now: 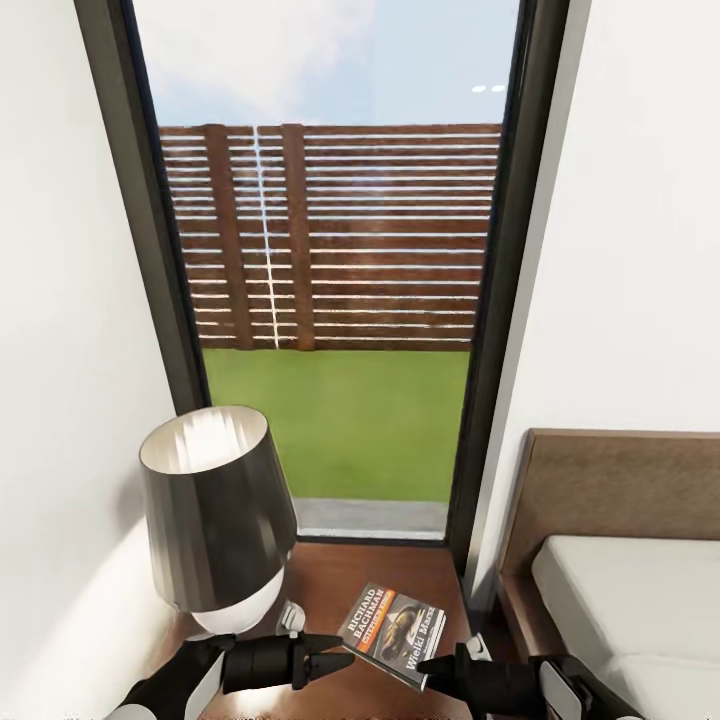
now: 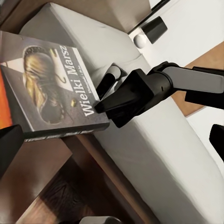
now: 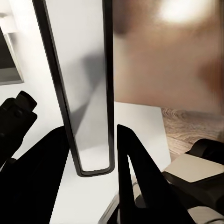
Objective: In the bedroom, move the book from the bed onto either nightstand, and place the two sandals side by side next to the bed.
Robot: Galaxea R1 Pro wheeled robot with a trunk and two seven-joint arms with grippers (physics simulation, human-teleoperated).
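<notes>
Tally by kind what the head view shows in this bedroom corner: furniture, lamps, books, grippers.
Furniture: 2, the nightstand and the bed
Lamps: 1, the lamp
Books: 1, the book, held above the nightstand
Grippers: 2, the left gripper and the right gripper
Total: 6

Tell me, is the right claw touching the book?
Touching. The right wrist view shows the book edge-on, pinched between both fingers of the right claw.
</notes>
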